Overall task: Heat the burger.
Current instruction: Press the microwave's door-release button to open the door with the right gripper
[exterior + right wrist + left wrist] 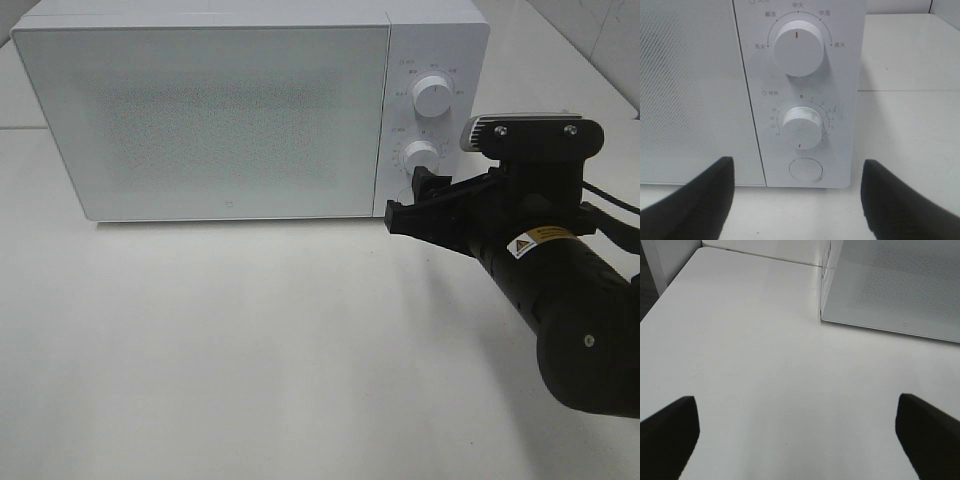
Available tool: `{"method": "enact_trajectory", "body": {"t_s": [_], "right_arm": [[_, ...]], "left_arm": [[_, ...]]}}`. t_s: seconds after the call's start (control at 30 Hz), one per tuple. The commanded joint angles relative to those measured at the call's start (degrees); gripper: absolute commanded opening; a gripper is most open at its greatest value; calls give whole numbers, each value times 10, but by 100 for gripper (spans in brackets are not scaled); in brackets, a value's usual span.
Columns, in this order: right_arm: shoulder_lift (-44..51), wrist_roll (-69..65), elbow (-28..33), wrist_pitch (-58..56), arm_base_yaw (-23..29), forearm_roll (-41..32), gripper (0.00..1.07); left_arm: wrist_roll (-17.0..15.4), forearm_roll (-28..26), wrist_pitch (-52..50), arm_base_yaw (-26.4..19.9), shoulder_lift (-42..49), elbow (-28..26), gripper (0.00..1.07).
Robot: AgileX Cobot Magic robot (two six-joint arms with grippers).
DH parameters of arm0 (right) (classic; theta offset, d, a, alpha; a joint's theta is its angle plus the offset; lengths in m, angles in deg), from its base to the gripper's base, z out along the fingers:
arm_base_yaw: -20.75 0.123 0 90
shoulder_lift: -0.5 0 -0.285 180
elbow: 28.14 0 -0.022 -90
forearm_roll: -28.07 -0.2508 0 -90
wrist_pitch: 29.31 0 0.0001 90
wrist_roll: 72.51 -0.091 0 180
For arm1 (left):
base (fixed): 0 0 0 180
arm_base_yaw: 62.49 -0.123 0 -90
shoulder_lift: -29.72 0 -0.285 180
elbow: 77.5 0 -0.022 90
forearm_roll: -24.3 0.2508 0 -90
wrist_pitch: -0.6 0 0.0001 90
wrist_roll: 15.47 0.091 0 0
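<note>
The burger is out of view. The white microwave (220,110) stands at the back of the table with its door shut. My right gripper (408,198) hovers just in front of its control panel, below the lower timer knob (421,155), open with nothing between its fingers. In the right wrist view that gripper (800,202) faces the timer knob (802,127) and the round button (806,169) beneath it. My left gripper (799,440) is open over bare table, off the microwave's left front corner (822,315).
The upper power knob (433,95) sits above the timer knob. The white table (250,350) stretches in front of the microwave. The right arm's black body (560,300) fills the right side. A table seam and wall lie behind.
</note>
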Motion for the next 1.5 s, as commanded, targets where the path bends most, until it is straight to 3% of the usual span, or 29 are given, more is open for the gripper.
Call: {"method": "enact_trajectory", "body": {"t_s": [0.03, 0.33, 0.47, 0.6, 0.9, 1.1, 1.5], "right_arm": [[-2, -56, -1, 6, 1, 2, 65], [-2, -287, -1, 6, 1, 2, 47], [-2, -415, -1, 6, 1, 2, 34], [-2, -483, -1, 6, 1, 2, 24], [-2, -624, -1, 6, 1, -4, 17], [-2, -699, -1, -11, 1, -17, 0], [-2, -769, -1, -27, -1, -18, 0]], "left_arm": [[-2, -2, -6, 1, 10, -1, 100], [-2, -2, -6, 1, 10, -1, 100], [-2, -2, -6, 1, 10, -1, 100], [-2, -2, -6, 1, 10, -1, 100], [-2, -2, -6, 1, 10, -1, 100], [-2, -2, -6, 1, 10, -1, 100], [-2, -2, -6, 1, 10, -1, 100]]}}
